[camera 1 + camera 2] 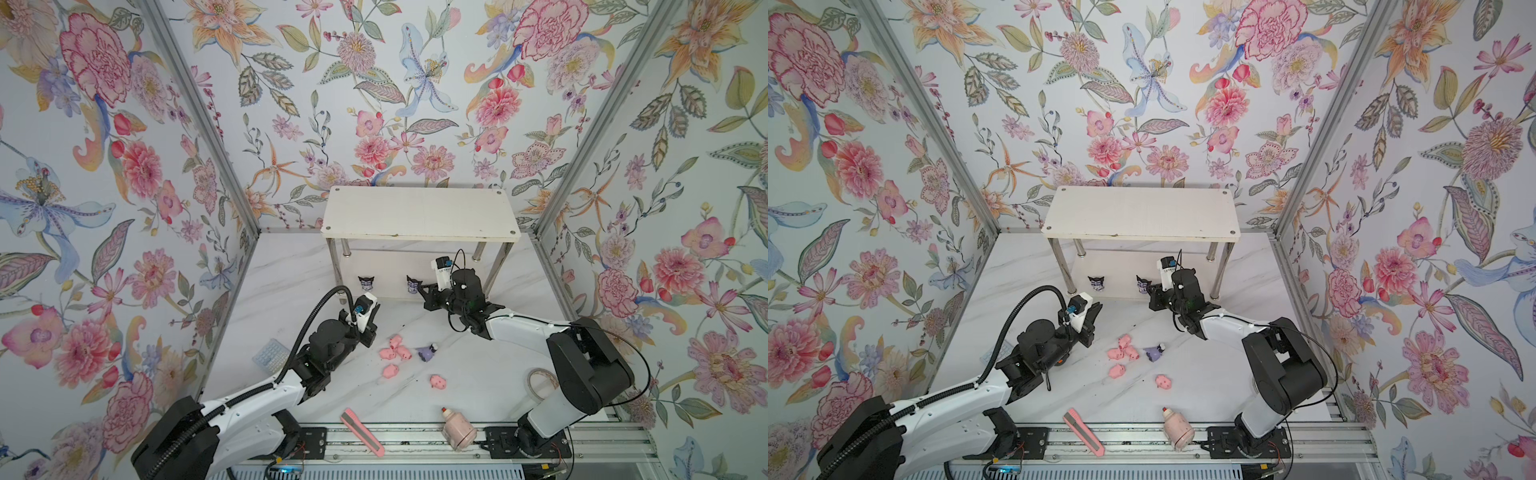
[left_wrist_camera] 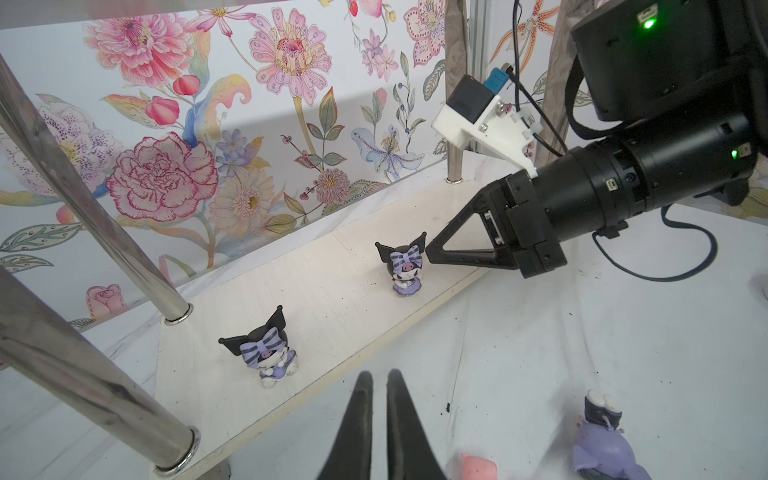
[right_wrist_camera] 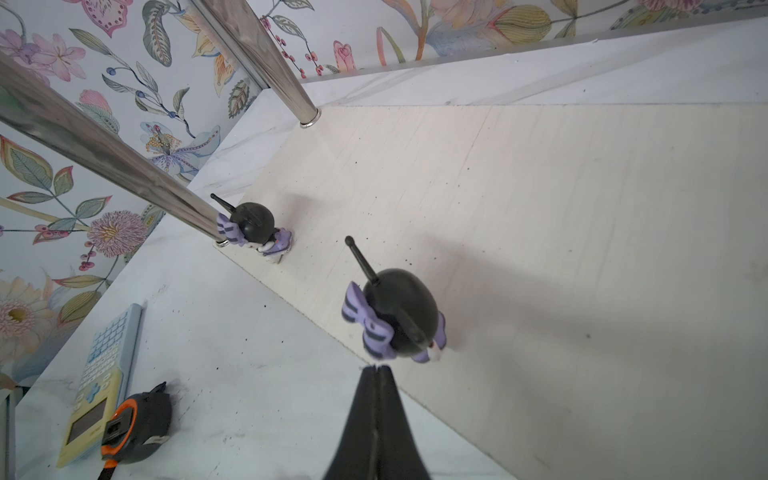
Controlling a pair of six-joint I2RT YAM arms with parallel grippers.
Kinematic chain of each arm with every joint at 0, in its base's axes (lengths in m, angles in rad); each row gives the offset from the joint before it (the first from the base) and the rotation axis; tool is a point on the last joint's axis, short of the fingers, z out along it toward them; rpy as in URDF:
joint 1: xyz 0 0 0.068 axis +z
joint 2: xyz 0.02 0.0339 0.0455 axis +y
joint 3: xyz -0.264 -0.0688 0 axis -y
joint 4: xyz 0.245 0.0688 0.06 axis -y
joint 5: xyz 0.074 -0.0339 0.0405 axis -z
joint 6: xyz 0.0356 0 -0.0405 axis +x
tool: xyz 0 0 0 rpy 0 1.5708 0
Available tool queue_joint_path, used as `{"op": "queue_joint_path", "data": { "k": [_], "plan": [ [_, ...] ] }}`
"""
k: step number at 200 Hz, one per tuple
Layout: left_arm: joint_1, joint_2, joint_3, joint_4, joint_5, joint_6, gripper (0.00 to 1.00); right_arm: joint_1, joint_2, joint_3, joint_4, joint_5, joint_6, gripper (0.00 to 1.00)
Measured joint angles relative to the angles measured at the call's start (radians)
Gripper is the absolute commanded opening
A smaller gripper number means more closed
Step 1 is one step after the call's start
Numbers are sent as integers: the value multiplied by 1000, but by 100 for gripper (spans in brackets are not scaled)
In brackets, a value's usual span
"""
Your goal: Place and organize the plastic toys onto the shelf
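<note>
The white two-tier shelf (image 1: 419,212) (image 1: 1142,212) stands at the back. Two purple figurines with black horned heads (image 1: 366,282) (image 1: 412,284) stand upright on its lower board (image 2: 332,291) (image 3: 540,208). My right gripper (image 1: 419,287) (image 3: 377,368) is shut and empty, its tip just beside the right-hand figurine (image 3: 395,320) (image 2: 403,266). My left gripper (image 1: 375,307) (image 2: 379,376) is shut and empty, hovering over the table in front of the shelf. Several pink pigs (image 1: 395,353) (image 1: 1123,353) and a fallen purple figurine (image 1: 428,353) (image 2: 602,440) lie on the table.
A pink box cutter (image 1: 362,432) and a pale pink bottle with a red cap (image 1: 457,428) lie at the front edge. A calculator (image 1: 270,355) (image 3: 99,382) and a tape measure (image 3: 137,428) sit left. A tape roll (image 1: 542,380) lies by the right arm. Chrome legs (image 2: 104,232) flank the lower board.
</note>
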Motion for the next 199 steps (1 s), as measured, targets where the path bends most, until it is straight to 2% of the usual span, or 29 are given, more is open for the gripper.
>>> {"op": "queue_joint_path", "data": {
  "k": [199],
  "plan": [
    [15, 11, -2, -1, 1, -7, 12, -35, 32, 32, -29, 7, -25, 0]
  ]
}}
